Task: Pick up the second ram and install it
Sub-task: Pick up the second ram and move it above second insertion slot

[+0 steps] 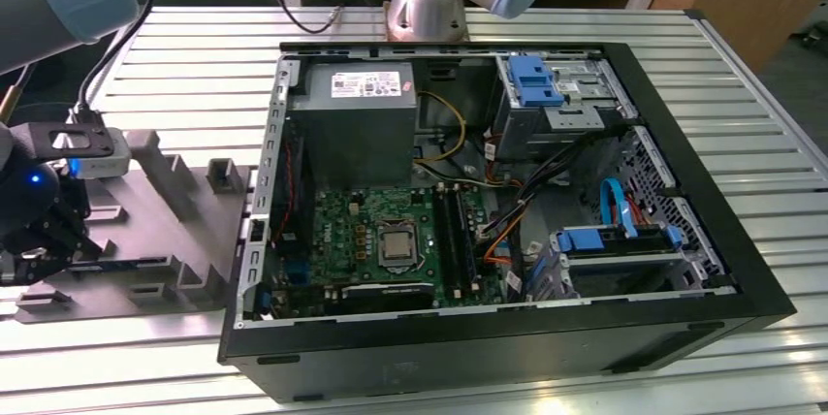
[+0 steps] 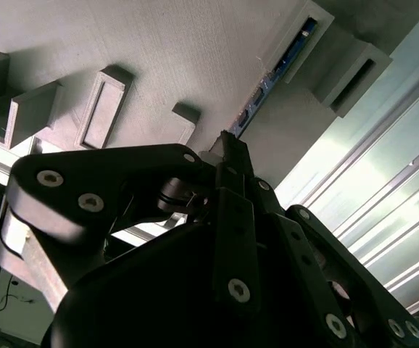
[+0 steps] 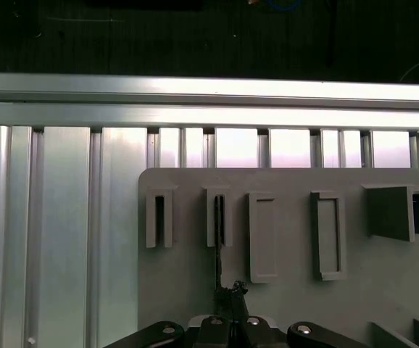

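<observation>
Tool (image 1: 37,258) is down at the exterior view's left, over the grey plate (image 1: 169,192) on the bench (image 1: 194,66), well apart from the open case (image 1: 763,279). In both wrist views the ram (image 2: 278,65) (image 3: 218,254) lies as a thin dark strip, its far end in a plate slot. The tool's fingers are drawn narrow, pinched on the ram's near end.

Open computer case (image 1: 518,337), green board (image 1: 339,231), grey fixture plate (image 1: 181,240), slatted table (image 1: 194,66)
</observation>
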`<move>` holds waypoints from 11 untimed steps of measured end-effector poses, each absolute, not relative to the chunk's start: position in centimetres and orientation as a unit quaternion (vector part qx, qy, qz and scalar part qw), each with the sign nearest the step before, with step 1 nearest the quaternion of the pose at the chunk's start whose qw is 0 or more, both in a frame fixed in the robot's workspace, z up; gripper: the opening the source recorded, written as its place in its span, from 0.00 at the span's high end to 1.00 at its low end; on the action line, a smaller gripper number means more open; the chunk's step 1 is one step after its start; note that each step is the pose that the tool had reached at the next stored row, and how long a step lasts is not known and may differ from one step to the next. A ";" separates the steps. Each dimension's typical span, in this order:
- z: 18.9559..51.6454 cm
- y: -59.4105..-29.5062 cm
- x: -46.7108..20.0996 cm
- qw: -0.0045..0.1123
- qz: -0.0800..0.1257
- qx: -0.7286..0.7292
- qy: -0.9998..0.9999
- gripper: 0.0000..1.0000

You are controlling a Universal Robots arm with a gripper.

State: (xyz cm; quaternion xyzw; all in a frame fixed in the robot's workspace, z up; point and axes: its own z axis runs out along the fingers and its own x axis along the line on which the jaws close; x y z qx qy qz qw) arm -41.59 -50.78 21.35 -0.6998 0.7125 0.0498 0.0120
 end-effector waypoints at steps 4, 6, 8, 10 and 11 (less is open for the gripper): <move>21.4 -50.8 -41.6 0.012 0.050 -0.700 0.712 0.77; 21.4 -50.8 -41.6 0.012 0.050 -0.700 0.712 0.71; 21.3 -50.8 -41.6 0.012 0.050 -0.700 0.712 0.64; 21.3 -50.8 -41.6 0.012 0.050 -0.703 0.709 0.64; 21.3 -50.8 -41.6 0.012 0.050 -0.708 0.705 0.64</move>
